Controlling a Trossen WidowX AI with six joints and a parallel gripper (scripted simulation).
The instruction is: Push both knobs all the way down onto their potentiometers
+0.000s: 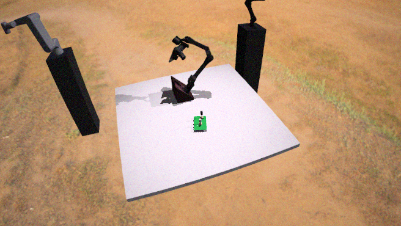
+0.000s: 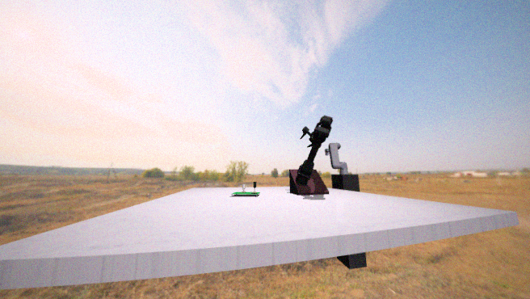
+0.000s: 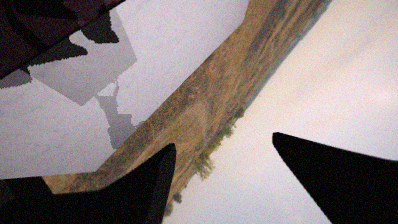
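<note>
One green circuit board (image 1: 200, 124) is seen lying near the middle of one white table (image 1: 244, 128), in front of the arm's dark wedge-shaped base (image 1: 181, 89). Two small upright parts rise from the board: one pale (image 2: 243, 187), one dark (image 2: 254, 186); they are too small for knob height to be judged. One black arm (image 1: 202, 65) is raised high above its base, well apart from the board. Its gripper (image 3: 224, 155) is spread wide with nothing between the two dark fingers. Two dark pillars (image 1: 73, 88) stand beside the table, each carrying another arm.
</note>
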